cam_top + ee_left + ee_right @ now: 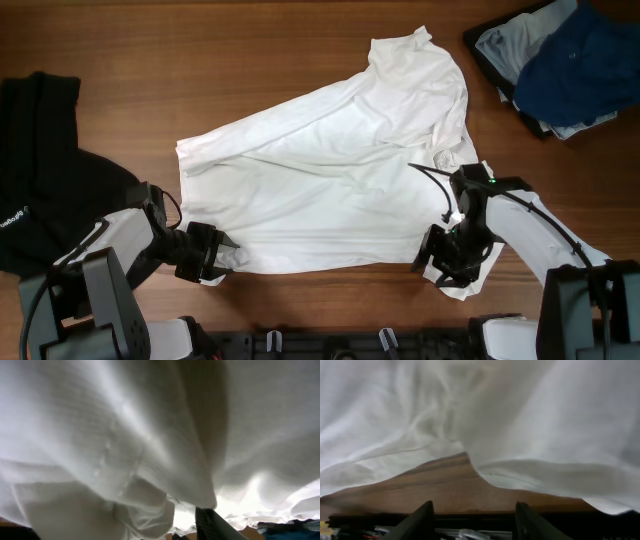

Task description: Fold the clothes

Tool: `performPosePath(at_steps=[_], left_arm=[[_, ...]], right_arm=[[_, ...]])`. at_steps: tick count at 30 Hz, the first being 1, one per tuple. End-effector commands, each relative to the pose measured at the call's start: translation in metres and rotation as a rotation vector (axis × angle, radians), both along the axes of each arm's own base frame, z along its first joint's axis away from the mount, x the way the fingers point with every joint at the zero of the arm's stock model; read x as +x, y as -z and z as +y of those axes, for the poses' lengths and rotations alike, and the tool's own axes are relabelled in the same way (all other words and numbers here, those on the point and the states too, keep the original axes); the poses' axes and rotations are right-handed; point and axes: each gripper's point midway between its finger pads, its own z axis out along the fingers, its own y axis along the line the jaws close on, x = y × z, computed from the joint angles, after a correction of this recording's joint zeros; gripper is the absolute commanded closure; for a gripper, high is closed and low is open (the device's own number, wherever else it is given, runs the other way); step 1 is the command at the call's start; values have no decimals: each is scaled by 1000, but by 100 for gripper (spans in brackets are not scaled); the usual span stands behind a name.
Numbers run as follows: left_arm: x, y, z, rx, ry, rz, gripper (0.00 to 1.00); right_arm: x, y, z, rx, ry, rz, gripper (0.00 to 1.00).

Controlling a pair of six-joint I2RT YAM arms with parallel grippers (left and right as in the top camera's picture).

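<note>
The large white T-shirt (330, 170) lies spread across the wooden table, its collar toward the far right. My left gripper (218, 256) is at the shirt's near left corner. In the left wrist view white cloth (125, 435) fills the frame and bunches against the one finger that shows (210, 525), but the gripper is partly open. My right gripper (440, 262) is at the shirt's near right edge. In the right wrist view its fingers (472, 520) are open with bare wood between them, and the shirt's edge (545, 472) lies just beyond them.
A black garment (45, 150) lies at the left edge of the table. A pile of dark blue (575, 65) and pale grey-blue clothes (505, 45) sits at the far right corner. The table's front edge (340, 300) runs close behind both grippers.
</note>
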Motion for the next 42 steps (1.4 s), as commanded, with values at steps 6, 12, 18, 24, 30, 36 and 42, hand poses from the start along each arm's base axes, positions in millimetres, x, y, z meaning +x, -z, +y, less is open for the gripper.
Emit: performPosePath(at_steps=[6,12,18,24,30,36,42], left_arm=[[-8,26,24,149,82,-2,52],[-8,26,24,145,81,-3,50],[-8,26,24,146,81,-4,49],[-8,26,24,145,81,-3,48],[-6,27,25,149,80,-13,48],[-6,27,25,149,80,-14,48],[-6,27,25,149,80,-14,73]], right_arm=[[94,-35,-8,182,2,-395,55],[78,-27,-17,173,52,-334,47],[76,-7,-81,-150,158,-282,43],[77,-3,-122,-280,253,-286,37],[62,10,-111,-246,287,-245,33],[69,23,-96,-160,331,-299,55],[74,23,-97,-160,306,-330,96]])
